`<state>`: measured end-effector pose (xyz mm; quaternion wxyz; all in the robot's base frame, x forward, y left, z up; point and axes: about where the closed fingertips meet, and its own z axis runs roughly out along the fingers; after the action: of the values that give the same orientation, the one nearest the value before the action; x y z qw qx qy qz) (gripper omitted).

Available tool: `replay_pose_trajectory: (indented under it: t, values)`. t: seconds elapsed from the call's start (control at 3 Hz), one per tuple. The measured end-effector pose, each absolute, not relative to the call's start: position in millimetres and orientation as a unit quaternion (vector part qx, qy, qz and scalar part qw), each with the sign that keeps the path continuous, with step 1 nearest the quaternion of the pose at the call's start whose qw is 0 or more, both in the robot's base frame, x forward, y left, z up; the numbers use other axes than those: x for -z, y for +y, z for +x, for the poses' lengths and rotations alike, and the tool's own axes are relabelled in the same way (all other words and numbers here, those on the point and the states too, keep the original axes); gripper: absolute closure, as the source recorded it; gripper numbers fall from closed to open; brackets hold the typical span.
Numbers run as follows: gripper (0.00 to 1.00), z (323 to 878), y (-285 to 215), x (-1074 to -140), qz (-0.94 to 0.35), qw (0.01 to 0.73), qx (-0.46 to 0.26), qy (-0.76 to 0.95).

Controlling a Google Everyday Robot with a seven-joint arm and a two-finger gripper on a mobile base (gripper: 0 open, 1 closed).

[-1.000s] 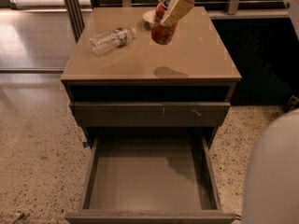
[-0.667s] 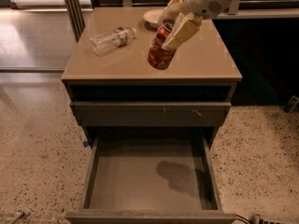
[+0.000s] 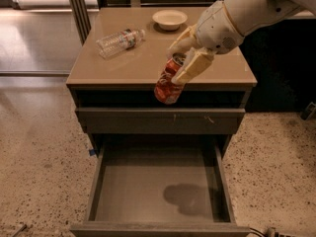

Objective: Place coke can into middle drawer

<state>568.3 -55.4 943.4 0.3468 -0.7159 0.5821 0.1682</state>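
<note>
Since the earlier frame the arm has carried the coke can (image 3: 168, 84) off the back of the cabinet top (image 3: 118, 68) and forward. It now hangs in the air at the cabinet's front edge, above the open middle drawer (image 3: 129, 185). The gripper (image 3: 179, 63) is clamped on the can's upper end, one finger on each side. The can juts out below and to the left of the fingers, tilted, with its silver top toward the wrist. The can touches neither the cabinet nor the drawer, and its shadow (image 3: 185, 199) falls on the drawer floor.

There is one can, one clear water bottle (image 3: 120, 40) lying on its side on the top, and one pale bowl (image 3: 169, 19) behind it. One scratched drawer front (image 3: 160, 120) is shut, and one drawer is pulled out.
</note>
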Motion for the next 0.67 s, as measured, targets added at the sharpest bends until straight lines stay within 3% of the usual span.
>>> replay_pose_trajectory:
  t: [0.67]
  values:
    - [1.00,569.7,-53.5,-938.4,-0.716,0.344,-0.172,0.582]
